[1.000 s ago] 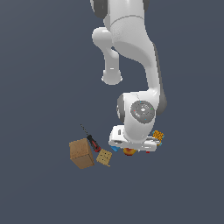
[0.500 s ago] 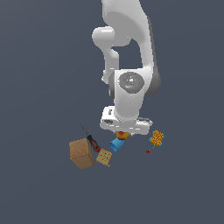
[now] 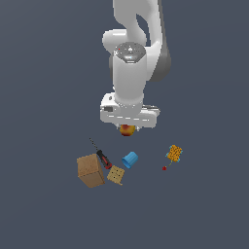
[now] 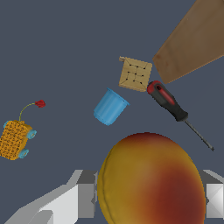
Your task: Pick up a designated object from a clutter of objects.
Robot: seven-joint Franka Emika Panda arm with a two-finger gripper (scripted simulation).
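Dark slate-grey ground (image 3: 44,73) fills both views, flat and featureless, with the white Panda arm (image 3: 133,58) coming down from the top of the exterior view. At its lower end the gripper (image 3: 128,129) is clamped on the yellow-orange ball (image 3: 127,130) — in the exterior view only the ball's lower part peeks out beneath the white hand, well above the items on the ground. The wrist view shows the ball (image 4: 151,179) large and close, yellow on one side and shading to deep red on the other, pressed between the two grey fingers (image 4: 85,194), one on each flank.

Below lies the rest of the clutter. A brown cardboard-like cube (image 3: 90,170) sits furthest toward the exterior view's left. Just beside it is a red-and-black screwdriver (image 3: 101,156), its thin shaft pointing away from the cube's upper corner; the handle lies near the tan cracker square (image 3: 115,175), which stands tilted on an edge. A blue cup (image 3: 130,159) lies on its side just beside the cracker, its side visible in the wrist view (image 4: 110,106). Well apart, toward the exterior view's right, is the orange speckled square (image 3: 174,153) with small light-blue bits at its edges and a thin curved stalk ending in a red bead (image 3: 165,168).
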